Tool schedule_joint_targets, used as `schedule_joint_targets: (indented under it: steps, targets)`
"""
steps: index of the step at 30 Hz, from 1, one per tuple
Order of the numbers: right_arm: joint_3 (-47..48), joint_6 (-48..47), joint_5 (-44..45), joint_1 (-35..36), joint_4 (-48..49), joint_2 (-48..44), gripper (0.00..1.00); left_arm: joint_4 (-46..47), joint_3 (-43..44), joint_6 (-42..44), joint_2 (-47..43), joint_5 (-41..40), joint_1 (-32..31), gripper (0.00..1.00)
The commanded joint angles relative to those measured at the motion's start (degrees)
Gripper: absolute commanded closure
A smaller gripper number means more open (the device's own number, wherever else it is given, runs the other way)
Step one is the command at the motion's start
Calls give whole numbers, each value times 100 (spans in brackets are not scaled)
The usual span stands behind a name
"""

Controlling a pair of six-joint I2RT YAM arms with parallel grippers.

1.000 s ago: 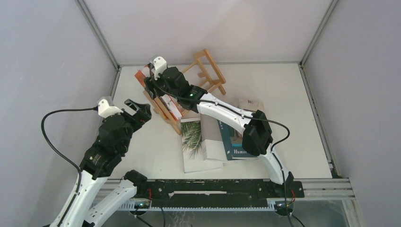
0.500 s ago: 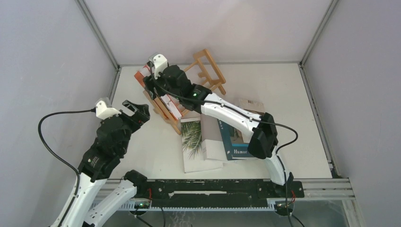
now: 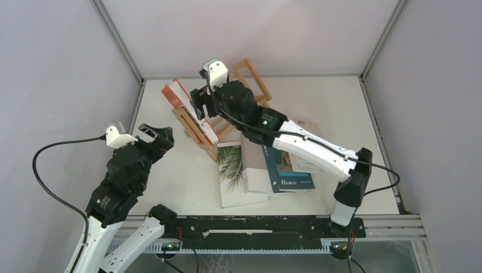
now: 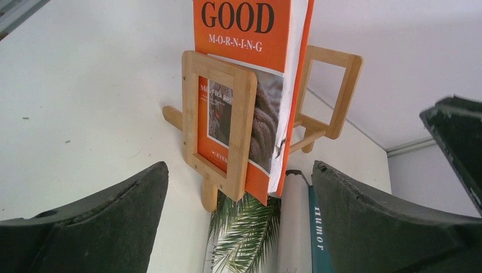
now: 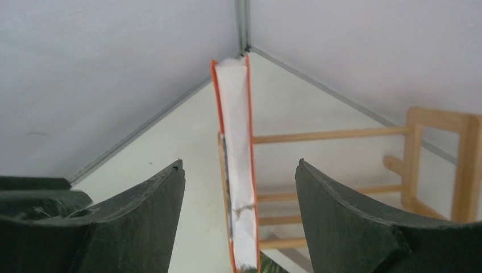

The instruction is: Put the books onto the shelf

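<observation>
I have the right tool [image 5: 240, 166] at the shelf [image 4: 245, 125], its two fingers spread to either side of the orange book [image 3: 175, 92]. In the right wrist view there is a clear gap on both sides of the page edge, so that tool is released and grips nothing. The orange book stands on end in the shelf, its cover against one ladder-like end frame and its top well above the frame. The rest of the shelf, out to the other end frame, shows only bare slats.

The shelf sits at an angle toward the far left of the worktop [image 3: 341, 114]. My left tool [image 3: 156, 133] hangs near its closer end, apart from it, with fingers wide and nothing between them — released as well.

Four more books lie flat on the worktop just in front of the shelf. They are side by side — the palm leaf book [image 3: 230, 165], the plain grey-white one [image 3: 256, 176], the teal "Humor" book [image 3: 290, 181] and a pale beige one, which lies partly under the right arm.
</observation>
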Motion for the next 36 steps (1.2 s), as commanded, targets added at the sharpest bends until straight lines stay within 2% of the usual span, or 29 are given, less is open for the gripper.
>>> schedule_joint_targets:
  steps: [1,4,8,13,20,24,29,36]
  targets:
    - [-500,174,921,113,-115,-865,22,-96,445,-15,-89,-28,-31,0]
    - [-1006,558,1658,126,-454,-1403,22,-153,474,1,-131,76,-34,0]
    - [-2260,1520,2296,51,-569,-2422,22,-193,475,36,-131,303,-31,0]
    - [-3482,3453,2898,7,-1437,-3494,22,-224,417,74,-125,604,-31,0]
    - [-4905,6679,3527,-79,-2781,-4801,23,-202,293,85,-96,908,-47,0]
    - [-5760,7905,3350,-412,-3078,-5455,23,-150,283,131,-45,978,-94,0]
    - [-6823,9008,2555,-1192,-3178,-6275,22,-82,299,214,54,1075,-143,0]
    - [-7798,9585,2114,-1845,-2981,-7252,18,-12,405,302,199,1117,-203,0]
